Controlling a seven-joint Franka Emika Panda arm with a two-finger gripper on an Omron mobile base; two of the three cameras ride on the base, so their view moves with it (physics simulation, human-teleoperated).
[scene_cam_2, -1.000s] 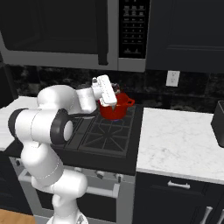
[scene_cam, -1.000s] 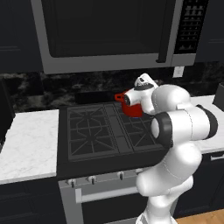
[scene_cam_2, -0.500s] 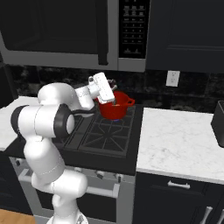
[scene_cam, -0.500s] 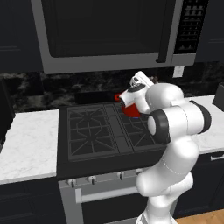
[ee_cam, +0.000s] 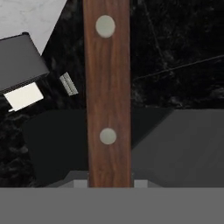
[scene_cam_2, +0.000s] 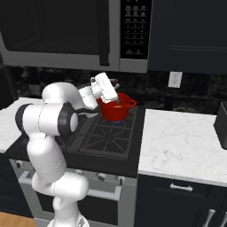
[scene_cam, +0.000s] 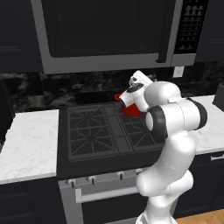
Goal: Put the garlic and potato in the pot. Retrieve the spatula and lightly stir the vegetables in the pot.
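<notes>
A brown wooden spatula [ee_cam: 108, 87] handle with two metal rivets runs straight up the middle of the hand view, clamped at its lower end. My gripper [scene_cam_2: 114, 90] is shut on it and hangs tilted just above the rim of the red pot [scene_cam_2: 116, 111]. That pot stands on the stove's back right burner. In the left base view my own arm covers most of the pot [scene_cam: 132, 112], with the gripper [scene_cam: 141, 81] above it. The garlic and the potato are out of view; the pot's inside can only partly be seen.
The black stove [scene_cam_2: 102, 139] has open grates to the left of the pot. A microwave [scene_cam: 109, 35] hangs low overhead. White marble counters flank the stove [scene_cam: 26, 144] [scene_cam_2: 181, 146]. A dark box [scene_cam_2: 221, 124] stands at the far right.
The hand has shifted slightly to the left and up over the pot, and the elbow has risen a little. The grip on the spatula is unchanged.
</notes>
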